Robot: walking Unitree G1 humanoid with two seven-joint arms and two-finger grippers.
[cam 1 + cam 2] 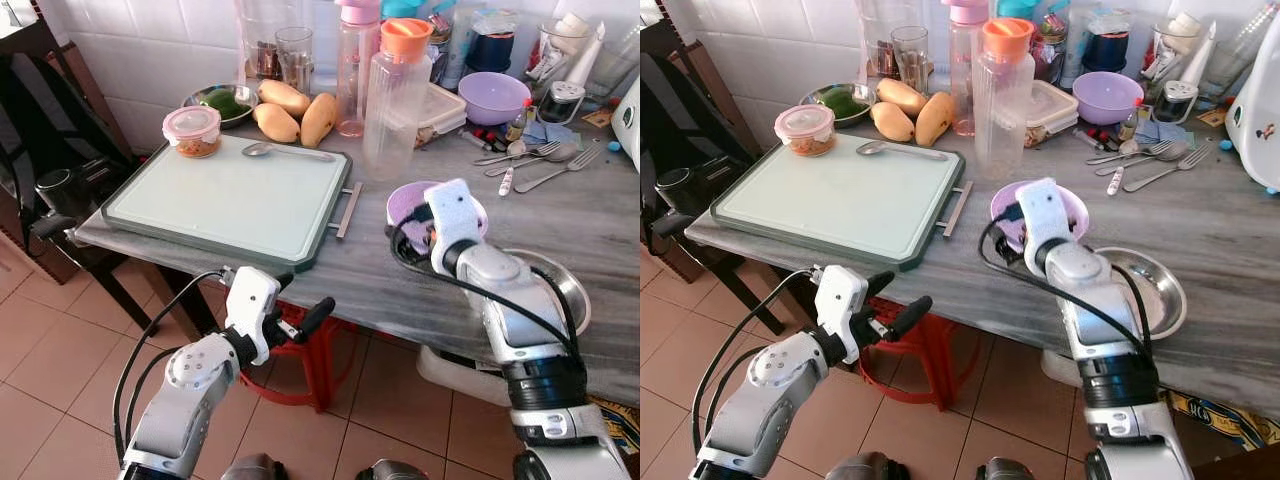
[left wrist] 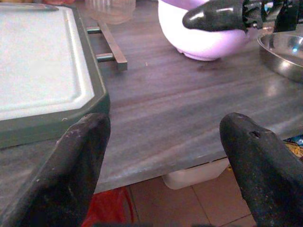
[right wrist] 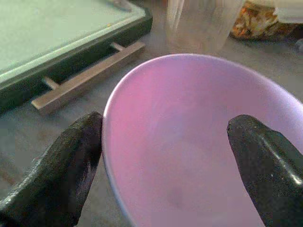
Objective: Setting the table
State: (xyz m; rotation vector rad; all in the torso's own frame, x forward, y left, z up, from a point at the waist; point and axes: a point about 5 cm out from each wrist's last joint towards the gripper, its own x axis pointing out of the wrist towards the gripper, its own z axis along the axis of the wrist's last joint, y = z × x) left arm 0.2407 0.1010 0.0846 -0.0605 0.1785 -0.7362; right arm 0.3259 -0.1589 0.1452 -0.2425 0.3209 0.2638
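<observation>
Left gripper (image 1: 298, 322) hung just off the near edge of the grey marble table (image 1: 420, 290), at about 7 o'clock in the head view, fingers (image 2: 78, 170) spread wide and holding nothing; its wrist camera looked across the tabletop toward the tray corner. White tray with a dark green rim (image 1: 230, 200) lay on the table at 10 o'clock, metal handle (image 1: 348, 210) on its right side. On the tray's far edge stood a small pink-lidded container (image 1: 192, 131) and, beside it, a spoon (image 1: 285, 151). Beyond the tray, at 11 to 12 o'clock: a dish of green vegetables (image 1: 222, 103), three mangoes (image 1: 292, 113), a drinking glass (image 1: 294, 58). At 12 o'clock: a pink bottle (image 1: 357, 70) and a clear jug with an orange lid (image 1: 397, 95). Lavender bowl (image 3: 199, 142), the item in hand for table setting, sat on the table just right of the tray handle, near centre. Right gripper (image 3: 165, 156) was over this bowl, fingers (image 3: 66, 165) wide apart with one at the bowl's outer wall and the other over its inside; contact could not be judged. Steel plate (image 1: 570, 290) lay just right of the bowl, at 4 o'clock. At 1 to 2 o'clock: a second purple bowl (image 1: 493, 97) and loose forks and spoons (image 1: 540, 160).
</observation>
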